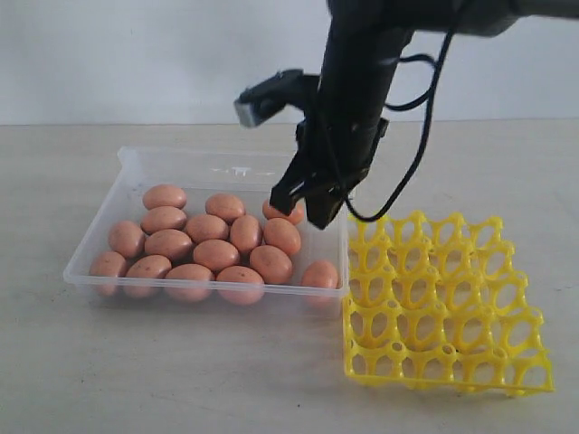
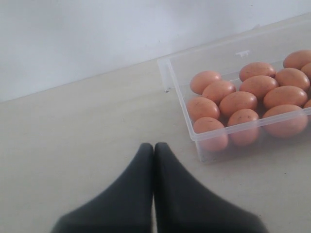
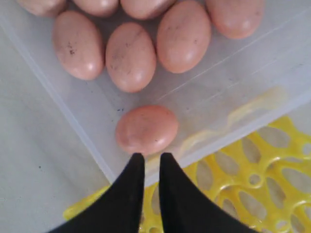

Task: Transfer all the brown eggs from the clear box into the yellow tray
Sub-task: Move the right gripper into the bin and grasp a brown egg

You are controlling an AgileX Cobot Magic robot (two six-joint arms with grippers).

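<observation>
Looking for lettering first, I find only a small pale raised mark on the clear box [image 1: 136, 167] near its far wall, too blurred to read.

I count sixteen brown eggs [image 1: 215, 255] and all of them lie in the box. They are small ovals, orange-brown and matte, and faint dark speckles show on the ones nearest the right wrist camera. Most are packed flank to flank in rough rows. One egg [image 3: 146, 129] lies apart from the cluster, close to the box corner that meets the yellow tray [image 1: 507, 362].

The box is a shallow see-through bin with flared walls and a rolled rim. It sits on the pale worktop [image 1: 181, 362] to the left in the exterior view. The tray is a bright yellow lattice of open cups with knobbed posts, and it stands just beside the box's right end.

My right hand [image 1: 300, 210] hangs over the right end of the box. Its two black fingers [image 3: 126, 194] are a thin slit apart and grip nothing, and their tips point at the lone egg without touching it.

My left hand [image 2: 154, 145] is pressed together and carries nothing. It sits over bare worktop, off a corner of the box.
</observation>
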